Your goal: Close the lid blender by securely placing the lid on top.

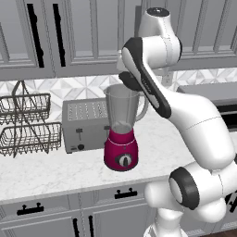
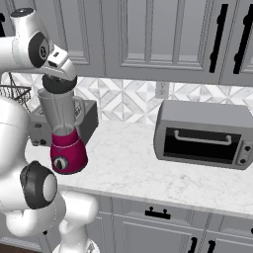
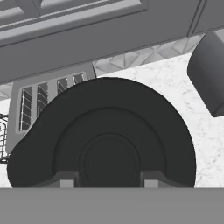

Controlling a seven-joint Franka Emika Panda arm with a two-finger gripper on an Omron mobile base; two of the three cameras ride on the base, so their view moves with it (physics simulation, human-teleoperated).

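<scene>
Hand view looks forward at a tilt over the dark round lid (image 3: 109,140), with the gripper (image 3: 108,180) at its central knob, one fingertip on each side, narrowly parted and apparently clamped on it. Directly below the hand stands the blender (image 1: 121,132), its jar rim just under the lid in the right base view, where the lid (image 2: 59,84) is held tilted above the jar, not yet on it. To finish well, I would bring the lid level and centred, press straight down until it seats, then release. Beyond the lid lies the toaster (image 3: 43,94).
</scene>
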